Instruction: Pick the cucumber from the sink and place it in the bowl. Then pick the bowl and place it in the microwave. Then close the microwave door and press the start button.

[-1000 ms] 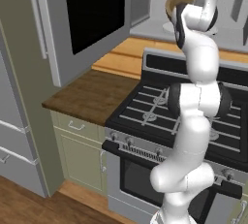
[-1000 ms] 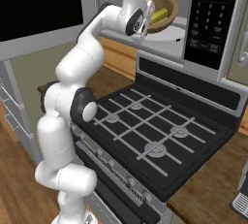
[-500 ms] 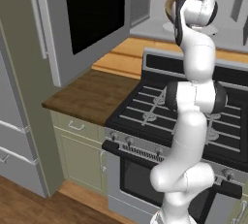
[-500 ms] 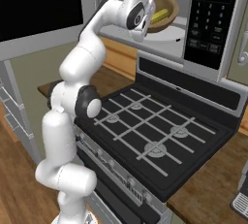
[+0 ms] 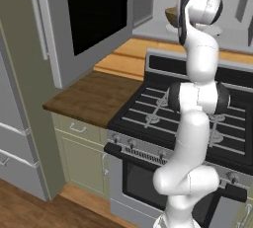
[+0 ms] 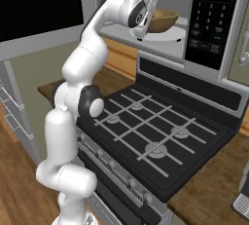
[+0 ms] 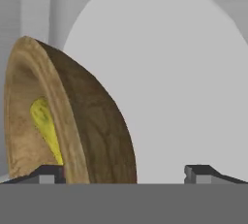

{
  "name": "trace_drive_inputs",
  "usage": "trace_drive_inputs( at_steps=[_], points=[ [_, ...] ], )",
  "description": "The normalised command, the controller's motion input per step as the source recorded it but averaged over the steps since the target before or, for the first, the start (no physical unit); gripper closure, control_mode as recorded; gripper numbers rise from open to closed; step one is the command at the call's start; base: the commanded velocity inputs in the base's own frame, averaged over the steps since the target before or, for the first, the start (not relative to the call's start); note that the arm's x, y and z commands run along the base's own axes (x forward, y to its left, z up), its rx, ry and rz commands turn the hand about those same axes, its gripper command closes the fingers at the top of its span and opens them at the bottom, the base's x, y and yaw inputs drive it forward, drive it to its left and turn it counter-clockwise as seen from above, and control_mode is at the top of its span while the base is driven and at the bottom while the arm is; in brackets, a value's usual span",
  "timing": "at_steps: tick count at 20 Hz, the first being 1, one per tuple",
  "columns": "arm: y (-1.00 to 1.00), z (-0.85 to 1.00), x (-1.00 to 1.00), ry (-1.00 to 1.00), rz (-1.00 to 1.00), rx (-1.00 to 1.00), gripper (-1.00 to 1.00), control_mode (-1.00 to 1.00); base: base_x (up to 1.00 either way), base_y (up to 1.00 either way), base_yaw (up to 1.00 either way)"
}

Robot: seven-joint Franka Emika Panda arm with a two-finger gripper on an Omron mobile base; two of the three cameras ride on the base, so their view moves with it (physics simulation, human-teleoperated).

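Bowl sits on the white plate inside the microwave, cucumber in it. Gripper fingers spread wide astride the bowl's wall, seemingly not gripping. Microwave door open.

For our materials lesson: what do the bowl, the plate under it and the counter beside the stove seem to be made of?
The bowl: wood, brown with visible grain, smooth matte finish. The turntable plate: plain white, smooth, maybe glass or ceramic; hard to tell. The counter: dark brown wood, faint grain, dull finish.
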Motion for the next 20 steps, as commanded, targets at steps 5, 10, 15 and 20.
trace_drive_inputs(
  at_steps=[5, 10, 15, 20],
  points=[
    [0.0, -0.18, 0.0, -0.34, 0.0, 0.03, -1.0, -1.0, 0.0, 0.0, 0.0],
    [0.05, -0.03, -0.26, -0.39, 0.0, 0.04, -1.0, -1.0, 0.0, 0.0, 0.0],
    [0.57, 0.07, -0.82, -0.39, -0.01, 0.0, -1.0, -1.0, 0.0, 0.0, 0.0],
    [0.42, 0.01, -1.0, -0.16, -0.01, -0.02, -1.0, -1.0, 0.0, 0.0, 0.0]
  ],
)
